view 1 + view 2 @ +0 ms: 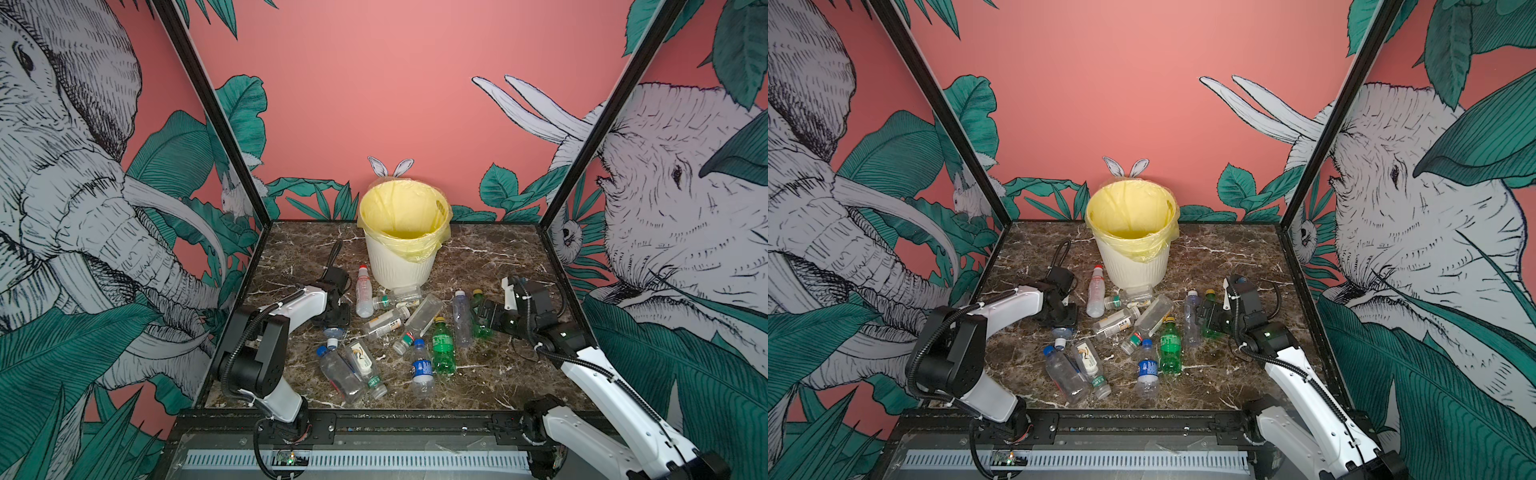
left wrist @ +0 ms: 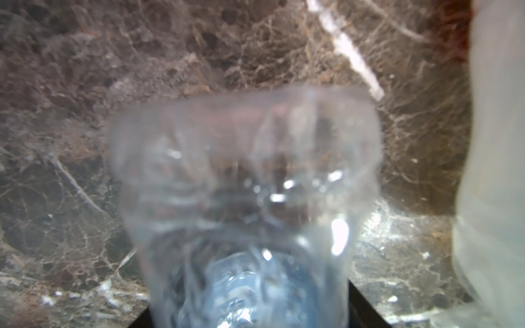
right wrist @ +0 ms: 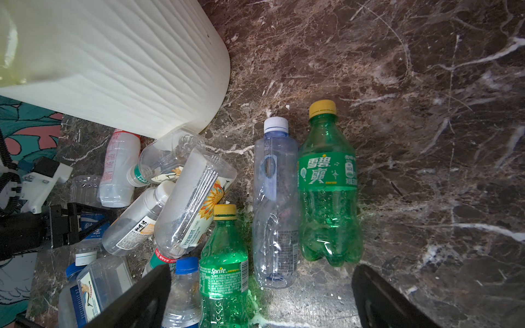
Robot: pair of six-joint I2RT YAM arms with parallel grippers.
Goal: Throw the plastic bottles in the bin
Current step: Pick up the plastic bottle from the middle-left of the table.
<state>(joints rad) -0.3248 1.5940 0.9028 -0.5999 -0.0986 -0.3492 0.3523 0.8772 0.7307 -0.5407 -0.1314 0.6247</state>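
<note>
The bin (image 1: 399, 266) is a cream ribbed bucket with a yellow liner and stands at the back middle of the table. Several plastic bottles lie in front of it, among them a red-capped one (image 1: 364, 291) and a green one with a yellow cap (image 1: 442, 349). My left gripper (image 1: 334, 324) points down left of the pile. It is part open around a clear bottle (image 2: 244, 176) with a blue label, which fills the left wrist view. My right gripper (image 3: 255, 306) hangs open above a second green bottle (image 3: 326, 184) and a clear bluish bottle (image 3: 274, 198), which lie side by side.
The marble tabletop (image 1: 511, 374) is bare at the right. A black frame rail (image 1: 374, 419) runs along the front edge. A black cable loop (image 1: 334, 253) lies left of the bin. Printed wall panels close in the left, right and back sides.
</note>
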